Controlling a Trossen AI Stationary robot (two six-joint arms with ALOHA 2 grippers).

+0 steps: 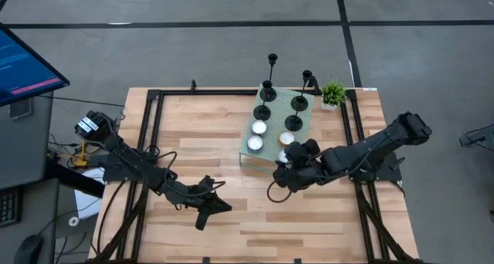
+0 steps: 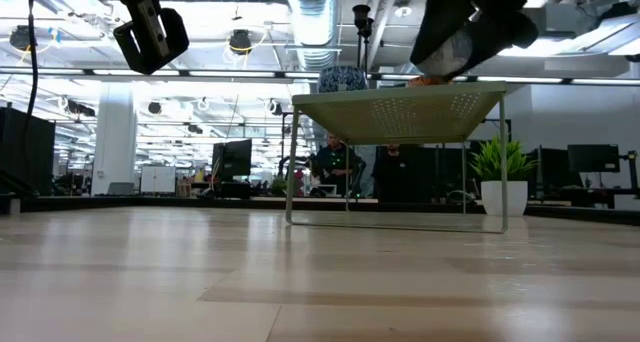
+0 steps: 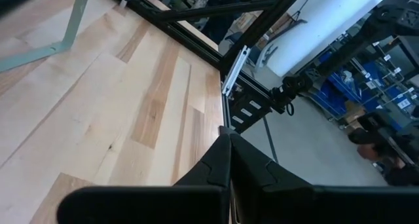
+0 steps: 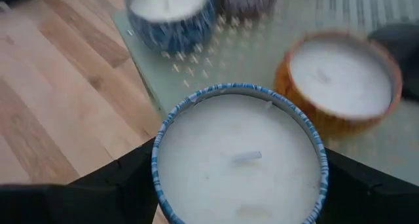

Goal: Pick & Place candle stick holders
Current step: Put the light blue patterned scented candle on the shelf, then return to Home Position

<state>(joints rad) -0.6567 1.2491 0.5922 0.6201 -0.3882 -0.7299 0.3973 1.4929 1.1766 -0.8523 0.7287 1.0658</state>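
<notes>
Black candle stick holders (image 1: 268, 93) beyond right gripper (image 1: 287, 160)

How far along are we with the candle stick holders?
Done: nothing clearly; the black candle stick holders stand on the green tray, at its far end. In hand: the right gripper grips a blue-rimmed candle, not a holder. The left gripper waits shut over the table. Left: moving the holders.

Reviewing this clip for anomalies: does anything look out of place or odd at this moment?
Yes: the right gripper holds a blue-rimmed candle above the green tray, not a candle stick holder. The holders stand upright; nothing has spilled.
</notes>
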